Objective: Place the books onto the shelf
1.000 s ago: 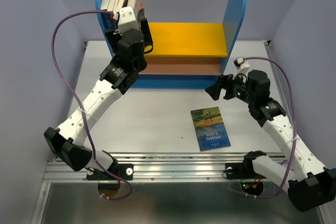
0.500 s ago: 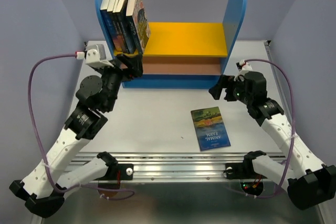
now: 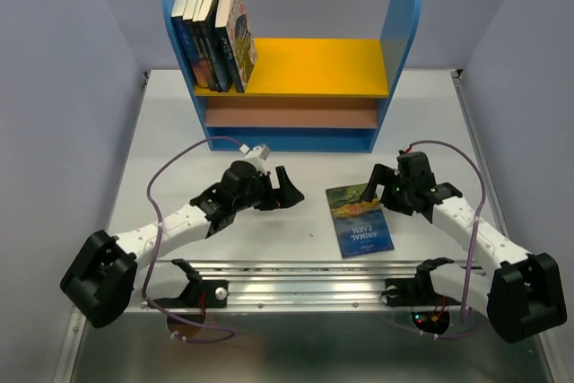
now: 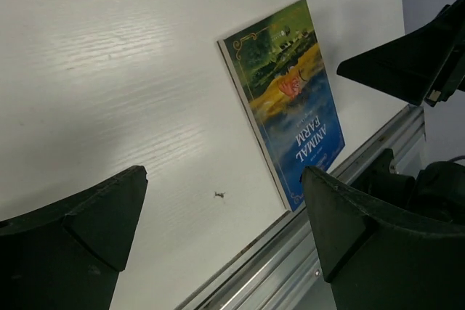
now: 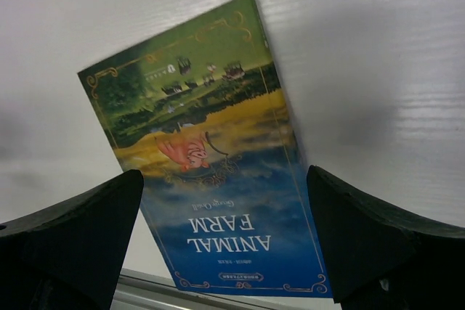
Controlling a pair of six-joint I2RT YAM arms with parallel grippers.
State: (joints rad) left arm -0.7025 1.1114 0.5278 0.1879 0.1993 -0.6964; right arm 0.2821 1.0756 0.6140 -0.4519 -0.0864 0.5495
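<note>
Green-gold-blue illustrated book (image 5: 218, 172); blue-sided shelf (image 3: 408, 15); yellow upper board (image 3: 314, 65)

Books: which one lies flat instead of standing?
The Animal Farm book. It alone lies flat on the table, cover up; the other books stand at the left end of the yellow board.

A lone book (image 3: 360, 219) lies on the table (image 3: 296, 168) before the shelf (image 3: 314, 67) holding the books (image 3: 213, 33).

Titles on the shelved books (image 3: 215, 35) are illegible.
</note>
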